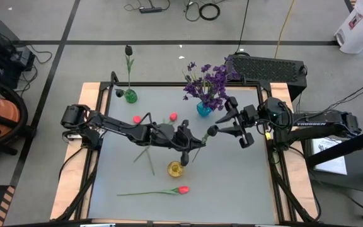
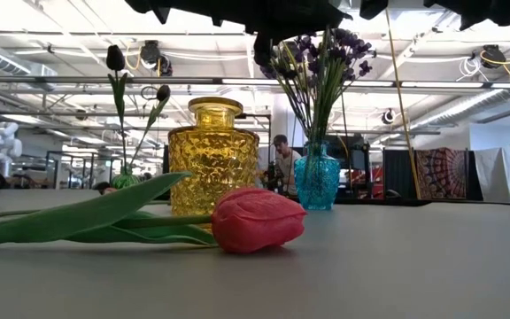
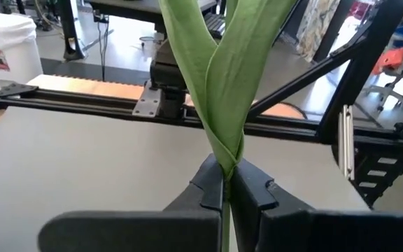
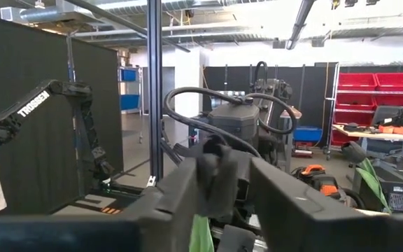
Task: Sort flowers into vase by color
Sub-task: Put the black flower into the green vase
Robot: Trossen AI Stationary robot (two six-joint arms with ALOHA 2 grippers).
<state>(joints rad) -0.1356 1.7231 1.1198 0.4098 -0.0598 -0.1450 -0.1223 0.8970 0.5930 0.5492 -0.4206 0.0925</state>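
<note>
My left gripper (image 1: 196, 144) reaches in from the table's left to mid-table and is shut on a flower's green leaf base (image 3: 224, 150); its near-black bloom is by my right gripper's fingertip. My right gripper (image 1: 218, 125) faces it from the right, open, with a bit of green leaf (image 4: 200, 236) low between its fingers. A red tulip (image 1: 181, 189) lies on its side near the front edge. On the table stand a yellow vase (image 1: 175, 168), a blue vase (image 1: 203, 109) holding purple flowers (image 1: 208, 81), and a green vase (image 1: 130, 96) holding a near-black tulip (image 1: 128, 50). My left gripper pinches the flower where its two leaves meet the stem (image 3: 225, 166), between the two fingers. The fingers come in about level from the table's left. The leaves stick out past the fingertips (image 3: 247, 187) and the flower is off the table. Whether my right gripper touches the leaf cannot be told.
Two more red blooms (image 1: 137, 118) (image 1: 172, 116) show just beyond the left arm, with thin stems (image 1: 147, 161) coming out on its near side. A black frame (image 1: 188, 85) edges the table. A dark keyboard-like box (image 1: 266, 66) sits at the far right.
</note>
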